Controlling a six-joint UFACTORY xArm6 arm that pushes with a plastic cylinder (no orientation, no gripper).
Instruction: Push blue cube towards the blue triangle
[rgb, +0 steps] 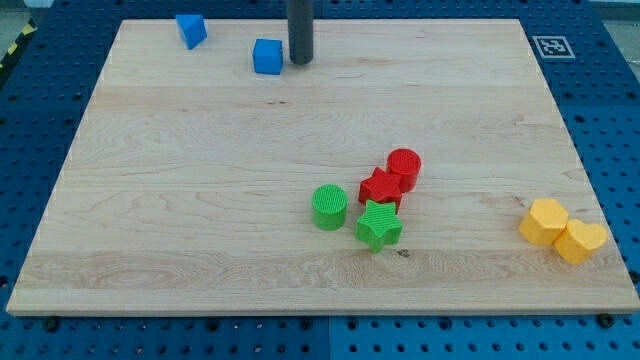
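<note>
The blue cube (267, 56) sits near the view's top, left of centre. The blue triangle (191, 30) lies further to the view's upper left, near the board's top edge. My tip (300, 61) is the lower end of a dark rod that comes down from the view's top. It stands just right of the blue cube, close to its right side; I cannot tell whether it touches.
A red cylinder (404, 167), a red star (380, 188), a green cylinder (329, 207) and a green star (379, 225) cluster at the centre right. Two yellow blocks (545, 221) (580, 241) sit near the right edge. The wooden board (200, 200) lies on a blue pegboard.
</note>
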